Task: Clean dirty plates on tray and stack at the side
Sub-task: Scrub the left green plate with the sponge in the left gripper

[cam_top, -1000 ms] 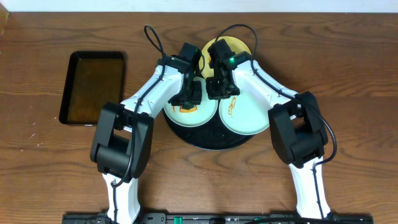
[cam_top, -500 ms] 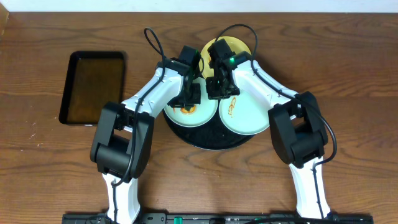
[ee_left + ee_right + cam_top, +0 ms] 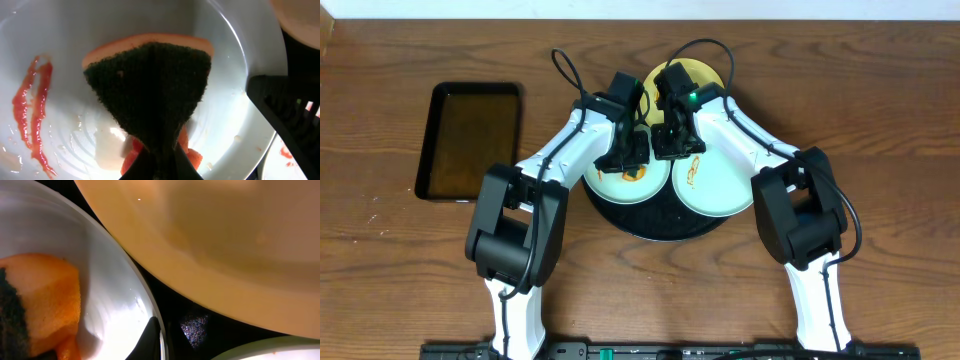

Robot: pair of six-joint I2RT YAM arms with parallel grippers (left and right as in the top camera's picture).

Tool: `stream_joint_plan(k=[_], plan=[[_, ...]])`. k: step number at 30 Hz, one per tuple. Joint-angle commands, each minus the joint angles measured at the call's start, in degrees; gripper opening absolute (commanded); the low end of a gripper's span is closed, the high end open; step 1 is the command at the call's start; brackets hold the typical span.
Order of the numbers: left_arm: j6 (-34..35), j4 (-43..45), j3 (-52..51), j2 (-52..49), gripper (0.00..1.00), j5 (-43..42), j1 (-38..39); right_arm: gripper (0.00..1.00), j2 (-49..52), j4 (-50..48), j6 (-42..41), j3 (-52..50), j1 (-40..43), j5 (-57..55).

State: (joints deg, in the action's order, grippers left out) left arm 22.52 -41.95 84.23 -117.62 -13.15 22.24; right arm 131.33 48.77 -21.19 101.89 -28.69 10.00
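3 plates (image 3: 725,190) on tray (image 3: 660,226), sponge (image 3: 150,85) in left plate (image 3: 608,190), second tray (image 3: 470,140) far left

Both arms reach forward and converge at centre. The left arm (image 3: 555,150) bends inward; the left gripper (image 3: 632,150) points down, jaws clamped on a sponge (image 3: 150,85). The right arm (image 3: 740,130) bends inward likewise; the right gripper (image 3: 672,142) sits just beside the left gripper, its jaws closed.

The desk (image 3: 880,120) is lit evenly from above in the overhead view; only faint shadows are cast. Glare is seen on the white plate (image 3: 65,30) in the left wrist view. The yellow plate (image 3: 225,240) is rendered blurred, warm and dim in the right wrist view.
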Motion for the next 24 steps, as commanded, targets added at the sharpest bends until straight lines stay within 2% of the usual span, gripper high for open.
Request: stream_joint_plan(k=[1,3,5,11,15,19,24], plan=[[0.52,0.48,-0.83,-0.13,0.08,0.09,0.09,0.02,2.4,0.17,0.68,-0.33,0.0,-1.16],[0.48,0.72,-0.87,-1.05,0.08,0.9,0.09,0.01,2.4,0.2,0.68,-0.33,0.0,-1.14],[0.48,0.42,-0.87,-1.75,0.08,5.4,0.07,0.01,2.4,0.28,0.68,-0.33,0.0,-1.16],[0.02,-4.92,-0.87,-1.95,0.08,27.36,-0.04,0.01,2.4,0.28,0.7,-0.33,0.0,-1.16],[-0.92,-6.67,-0.83,-1.2,0.07,35.95,-0.04,0.01,2.4,0.28,0.7,-0.33,0.0,-1.18],[-1.22,-6.64,0.02,1.84,0.07,35.65,0.04,0.01,2.4,0.26,0.68,-0.33,0.0,-1.18],[-1.25,-3.69,0.2,6.64,0.07,21.79,0.02,0.01,2.4,0.26,0.68,-0.33,0.17,-1.16]])
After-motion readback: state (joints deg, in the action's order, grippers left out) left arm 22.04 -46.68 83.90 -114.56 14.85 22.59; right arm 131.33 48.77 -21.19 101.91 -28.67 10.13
